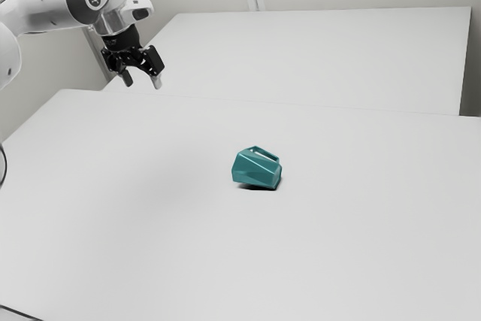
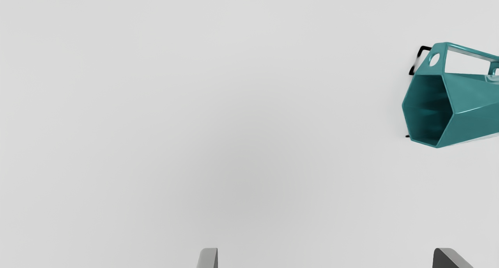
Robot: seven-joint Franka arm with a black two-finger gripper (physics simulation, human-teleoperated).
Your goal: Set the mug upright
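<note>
High above the table, toward the exterior view's upper left, my gripper (image 1: pixel 142 82) hangs with its fingers spread and nothing between them. The teal faceted mug (image 1: pixel 256 170) lies on its side on the table, well apart from the gripper, its handle turned upward. In the wrist view the gripper (image 2: pixel 325 256) has its two fingertips wide apart. There the mug (image 2: pixel 473 100) shows its open hexagonal mouth and part of its handle, while its base end is cut off by the picture's edge.
A broad white table (image 1: pixel 150 246) carries the mug. Behind it stands another white surface (image 1: pixel 323 58), raised toward the back wall. A dark cable (image 1: pixel 21 313) runs at the exterior view's lower left corner.
</note>
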